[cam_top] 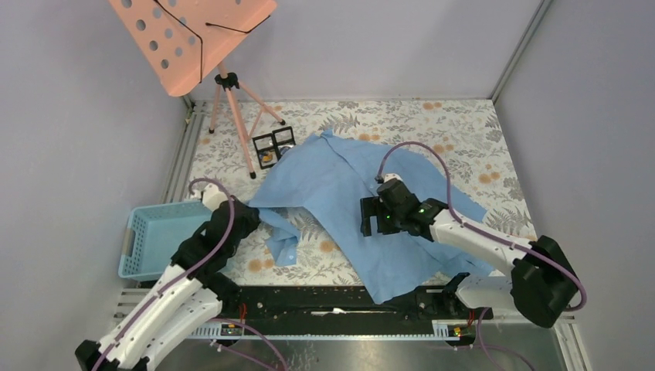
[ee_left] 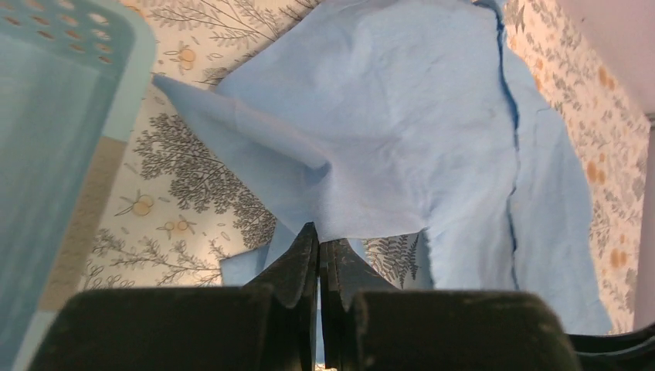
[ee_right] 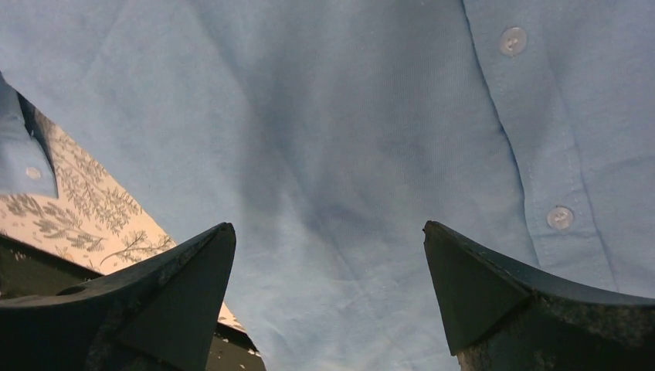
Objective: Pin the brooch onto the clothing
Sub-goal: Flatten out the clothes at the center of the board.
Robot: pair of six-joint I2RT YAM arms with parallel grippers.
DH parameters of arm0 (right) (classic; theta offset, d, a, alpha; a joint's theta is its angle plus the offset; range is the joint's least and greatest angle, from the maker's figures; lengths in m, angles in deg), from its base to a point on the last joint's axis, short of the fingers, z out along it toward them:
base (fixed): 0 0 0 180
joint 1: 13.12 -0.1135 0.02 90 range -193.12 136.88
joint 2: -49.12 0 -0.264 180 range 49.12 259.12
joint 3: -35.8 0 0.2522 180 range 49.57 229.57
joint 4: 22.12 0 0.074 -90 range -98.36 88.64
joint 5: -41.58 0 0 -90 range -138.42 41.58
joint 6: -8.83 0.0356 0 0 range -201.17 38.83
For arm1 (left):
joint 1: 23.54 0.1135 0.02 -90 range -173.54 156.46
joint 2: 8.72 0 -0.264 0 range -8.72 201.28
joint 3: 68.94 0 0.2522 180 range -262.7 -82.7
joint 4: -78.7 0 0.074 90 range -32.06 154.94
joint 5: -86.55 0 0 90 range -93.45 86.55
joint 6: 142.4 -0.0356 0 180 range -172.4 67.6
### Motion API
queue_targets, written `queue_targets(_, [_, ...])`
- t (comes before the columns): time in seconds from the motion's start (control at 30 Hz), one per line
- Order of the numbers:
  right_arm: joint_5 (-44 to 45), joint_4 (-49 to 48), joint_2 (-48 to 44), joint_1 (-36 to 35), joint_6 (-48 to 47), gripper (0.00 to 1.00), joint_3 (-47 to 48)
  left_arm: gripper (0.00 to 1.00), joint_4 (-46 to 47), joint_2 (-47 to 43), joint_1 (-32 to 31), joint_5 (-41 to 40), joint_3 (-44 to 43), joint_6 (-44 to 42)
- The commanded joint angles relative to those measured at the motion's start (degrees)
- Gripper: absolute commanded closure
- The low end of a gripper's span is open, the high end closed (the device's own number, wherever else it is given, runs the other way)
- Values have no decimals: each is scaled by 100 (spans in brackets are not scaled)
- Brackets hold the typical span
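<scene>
The right gripper hung over the shirt with its two fingers spread wide apart and nothing between them. Under it lay the smooth front of the shirt, with the button strip just to one side and two pale buttons showing on it. A bit of the flower-patterned counter showed past the cloth's edge.

The left gripper had its fingers pressed together, leaving only a thin slit. The tips sat right at a loose edge of the shirt, where the cloth rose in a fold. Whether any cloth was pinched between them could not be told.

The shirt lay crumpled and spread across the middle of the counter, reaching from the far centre to the near right edge. One sleeve trailed off to the left toward the left gripper.

The light blue basket stood at the near left of the counter, just beside the left arm. A small black case sat at the far left edge of the shirt, with something yellowish inside that was too small to make out. A pink music stand on a tripod stood at the far left corner.
</scene>
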Motion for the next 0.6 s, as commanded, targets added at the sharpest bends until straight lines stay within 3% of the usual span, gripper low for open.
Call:
queue_targets(0.0, [163, -433, 420, -528, 281, 0, 95, 100, -849, -452, 37, -376, 30, 388])
queue_targets(0.1, [203, -462, 780, -840, 338, 1, 295, 97, -1118, -564, 36, -244, -105, 322])
queue_targets(0.17, [372, -397, 927, -1086, 392, 1, 456, 73, -1108, -661, 36, -151, -301, 76])
queue_targets(0.23, [348, -370, 891, -1207, 365, 0, 566, 36, -1117, -730, 36, -108, -573, -187])
queue_targets(0.27, [409, -328, 819, -1211, 370, 0, 605, 23, -1125, -721, 36, -104, -731, -331])
queue_targets(0.33, [788, -48, 591, -1197, 315, 0, 796, 10, -1189, -574, 36, -98, -1158, -608])
queue_targets(0.47, [1200, 601, 333, -839, 112, 0, 1178, 4, -1110, 162, 28, 126, -1845, -1201])
queue_targets(0.57, [995, 794, 357, -48, -125, 0, 1349, 4, -663, 864, -75, 609, -2051, -1319])
